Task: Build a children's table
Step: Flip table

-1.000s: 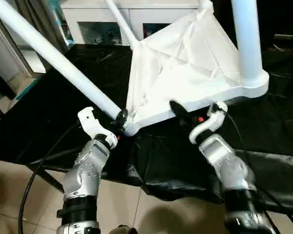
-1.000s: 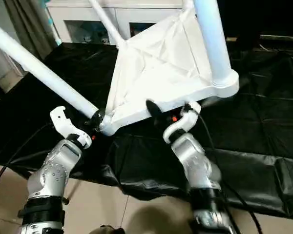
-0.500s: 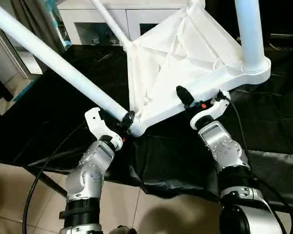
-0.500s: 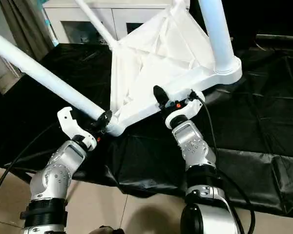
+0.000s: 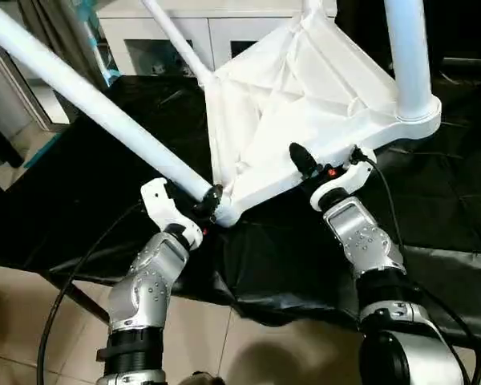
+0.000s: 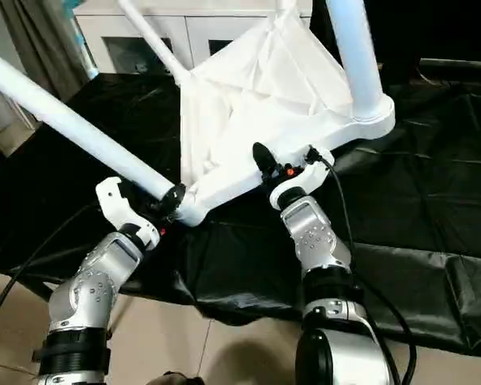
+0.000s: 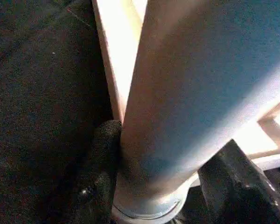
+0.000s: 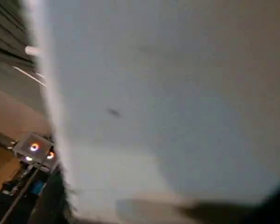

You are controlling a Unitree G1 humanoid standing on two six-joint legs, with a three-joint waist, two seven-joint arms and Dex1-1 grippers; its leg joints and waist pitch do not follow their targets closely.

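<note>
**Steadying the upturned table while the legs seat**

Working left to right, our left tool [image 5: 199,210] stays clamped on the leg [image 5: 96,108] at its corner socket; our right tool [image 5: 327,170], closing, pinches the tabletop [image 5: 305,88] rim above the black-draped surface [image 5: 457,200]. We should hold it level.

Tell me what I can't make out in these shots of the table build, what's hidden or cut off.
- Far ends of the legs: the leg held by the left claw runs past the head view's left edge, the right-hand leg past its top edge.
- Right claw: whether it grips the table top edge is unclear; one black finger shows above the rim, the other is behind it.
- Right wrist view: a blurred white surface blocks what lies beyond.
</note>
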